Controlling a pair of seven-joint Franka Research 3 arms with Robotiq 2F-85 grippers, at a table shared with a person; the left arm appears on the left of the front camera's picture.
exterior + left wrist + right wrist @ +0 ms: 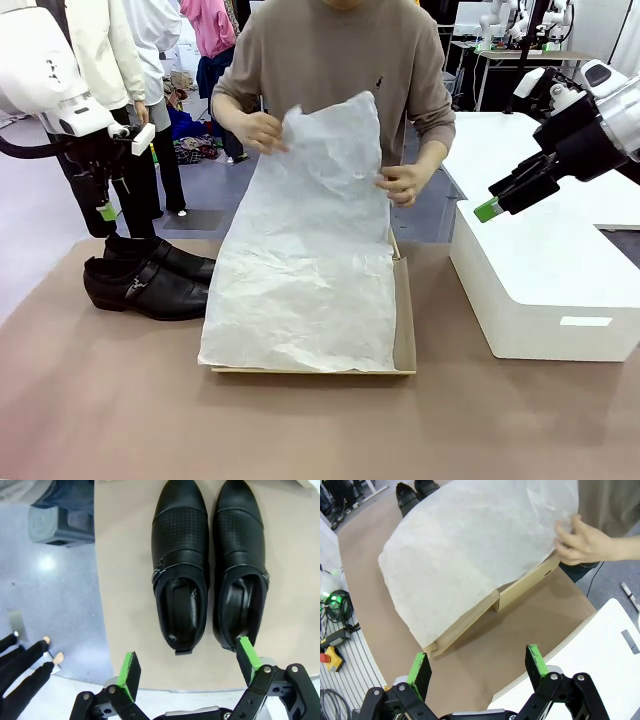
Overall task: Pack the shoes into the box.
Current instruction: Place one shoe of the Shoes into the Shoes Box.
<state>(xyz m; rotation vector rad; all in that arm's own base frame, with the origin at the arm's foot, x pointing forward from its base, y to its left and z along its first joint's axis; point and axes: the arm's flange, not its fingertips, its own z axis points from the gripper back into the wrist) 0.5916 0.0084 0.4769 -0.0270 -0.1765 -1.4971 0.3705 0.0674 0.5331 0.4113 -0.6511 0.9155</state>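
Over to the left gripper (pixel 187 664): wide open, empty, hanging just above the heels of the shoes (pixel 180 555), toes pointing straight away; right gripper (pixel 494 199) well apart, open too.

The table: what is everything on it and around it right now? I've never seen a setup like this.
shoes: two, shiny black, side by side at the table's left part, toes pointing towards the middle
box: one, brown cardboard, at the middle of the table, mostly under the paper
tissue paper: one sheet, white, draped over the box, its far end lifted
white box: one, at the table's right part
table: one, brown
person's right hand: holds one far corner of the paper
person's left hand: holds the other far corner
left gripper: black with green pads, open, above the shoes' heels
right gripper: same colours, open, in the air above the white box
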